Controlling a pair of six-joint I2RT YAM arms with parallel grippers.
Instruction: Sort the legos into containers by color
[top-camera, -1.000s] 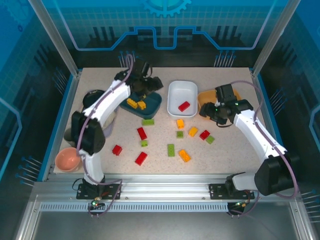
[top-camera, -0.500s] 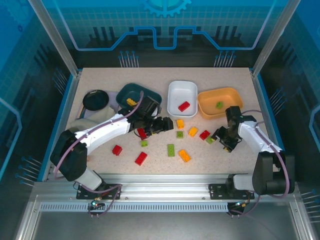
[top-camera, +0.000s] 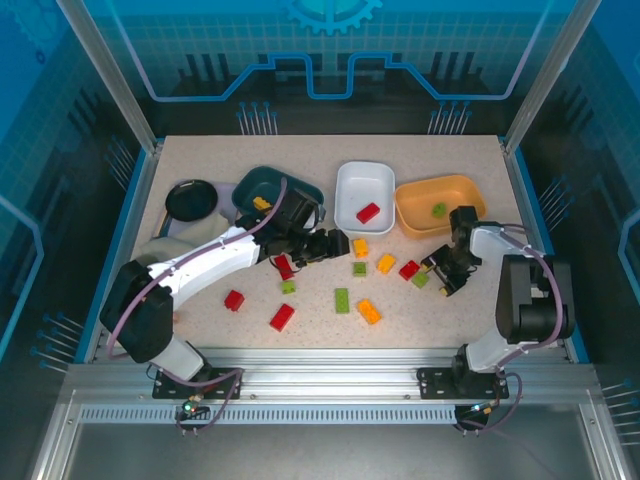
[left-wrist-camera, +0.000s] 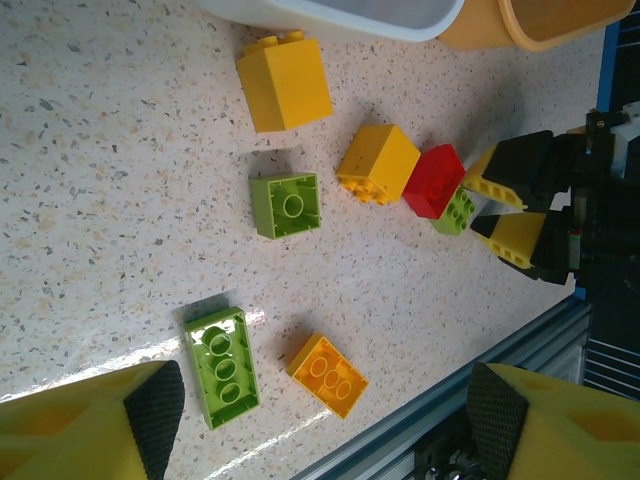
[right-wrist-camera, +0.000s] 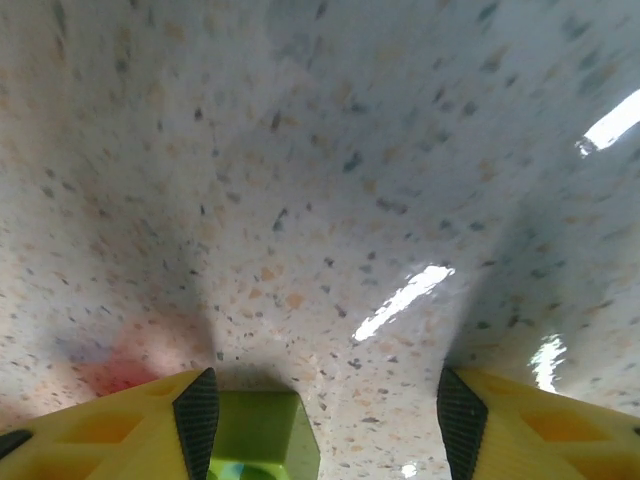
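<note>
Top of a green lego (right-wrist-camera: 255, 437) only, cut off at the right wrist view's bottom edge. Bits of white tray (left-wrist-camera: 330, 14) and orange tray (left-wrist-camera: 560, 20) at the left wrist view's top. Dark teal tray (top-camera: 250, 181) partly behind left arm (top-camera: 215, 255).

A robotics lab test cell: aluminium-profile frame (top-camera: 330, 398), blue enclosure panels (top-camera: 330, 55), speckled worktable (top-camera: 440, 325).
</note>
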